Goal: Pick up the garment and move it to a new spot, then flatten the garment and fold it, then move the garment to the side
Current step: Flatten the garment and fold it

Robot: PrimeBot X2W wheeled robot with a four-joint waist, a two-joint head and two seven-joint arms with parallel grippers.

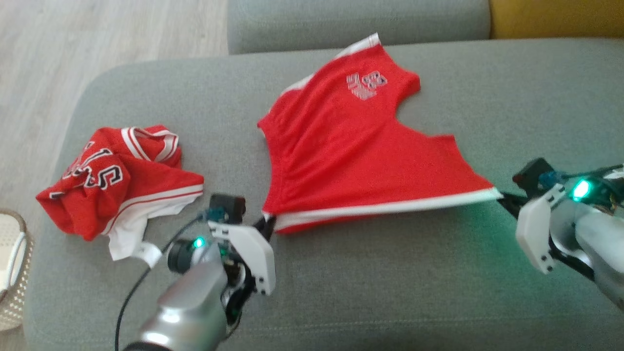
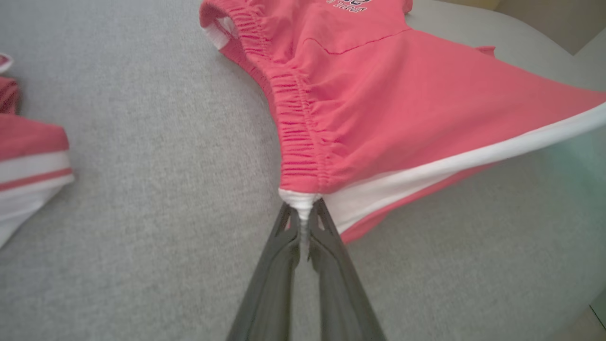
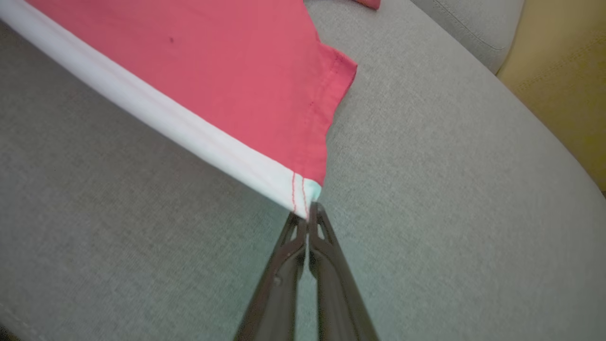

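The red shorts point(image 1: 351, 151) pulled out wide on the grey sofa point(image 1: 390, 292).
They are in the middle of the seat, with the white edge stretched straight. The left gripper point(image 1: 267, 225) pinches the white corner by the stretchy waist. The right gripper point(image 1: 502, 197) pinches the other white corner. A crumpled red jersey point(image 1: 117, 180) lies to the left, near a basket point(image 1: 14, 273).

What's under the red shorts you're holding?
Grey sofa cushion shows beneath the shorts' lifted white-trimmed edge, held between the left pincer and right pincer. Whatever lies under the rest of the fabric is covered.
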